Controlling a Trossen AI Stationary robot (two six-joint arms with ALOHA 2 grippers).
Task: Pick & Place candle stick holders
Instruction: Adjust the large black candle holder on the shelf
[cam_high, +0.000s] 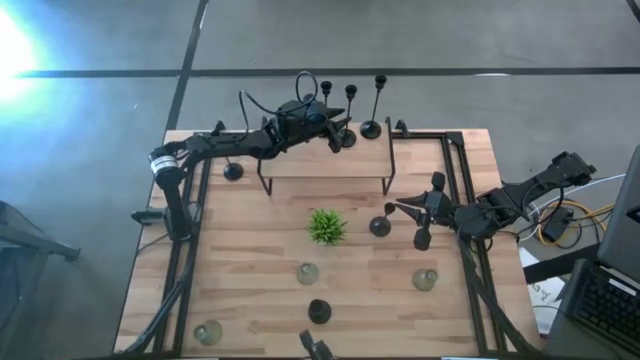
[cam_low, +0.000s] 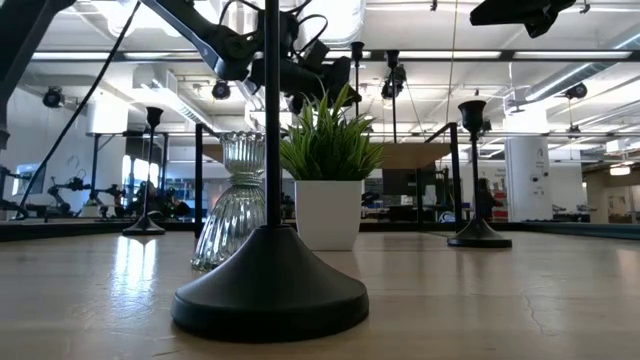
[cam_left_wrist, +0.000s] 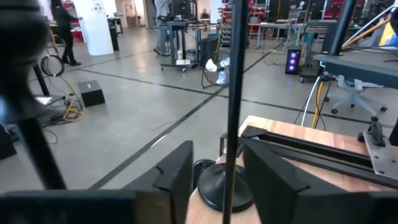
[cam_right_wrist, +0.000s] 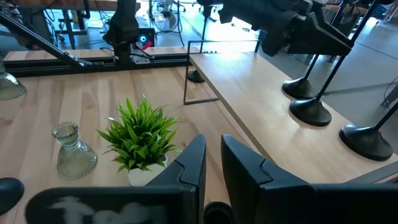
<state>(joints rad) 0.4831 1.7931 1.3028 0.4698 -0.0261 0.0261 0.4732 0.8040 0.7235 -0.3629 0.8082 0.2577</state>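
A pale wooden table (cam_high: 250, 290) framed by black rails was seen on a grey concrete floor (cam_high: 400, 40), a busy workshop behind. At the left, the left gripper (cam_high: 338, 135) was held over the raised shelf (cam_high: 330, 160) at the far edge, its fingers (cam_left_wrist: 177, 180) parted around a black candlestick's stem (cam_left_wrist: 233, 106), apparently not yet clamped. Three glass holders (cam_high: 307, 272) stood near the front edge. Rightward, the right gripper (cam_high: 425, 212) was found nearly closed on nothing, beside a black holder (cam_high: 380, 226) and the plant (cam_high: 326, 226).
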